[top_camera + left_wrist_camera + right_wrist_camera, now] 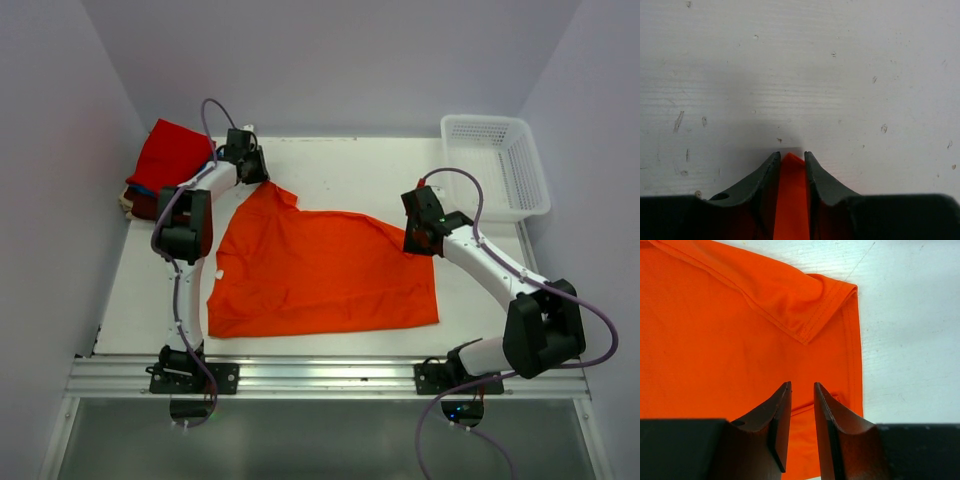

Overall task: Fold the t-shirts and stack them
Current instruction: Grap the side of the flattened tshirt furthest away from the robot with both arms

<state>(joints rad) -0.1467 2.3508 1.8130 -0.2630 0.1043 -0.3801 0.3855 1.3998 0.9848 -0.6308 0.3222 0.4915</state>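
While the orange t-shirt (320, 275) lies spread out in the middle of the table (350, 165), both arms reach to its far side, so the step in hand looks like the first fold. The left gripper (791, 159) is still partly open around a point of the orange cloth near the far left corner of the table, and the cloth stands up in a thin strip between its dark fingers. The right gripper (802, 390) is over the shirt's far corner on the right side. Its fingers are close together with only a thin gap, and orange shows in that gap, but the pictures do not make clear if it has caught the cloth or is just above it. A good next move would be for both sides to get a sure hold. Then both arms could lift together and bring the far side over to the near edge of the table, so that edge meets edge. They would need to move at the same speed, or the soft cloth may sag and bunch up. The shirt is thin, smooth and floppy, with small wrinkles and a flap (810, 305) turned over that has a neat stitched edge. The table top is white, hard and a bit scratched. A pile of folded shirts (168, 155), red on top, sits at the far left corner. A white basket (480, 120) with mesh walls sits at the far right corner.
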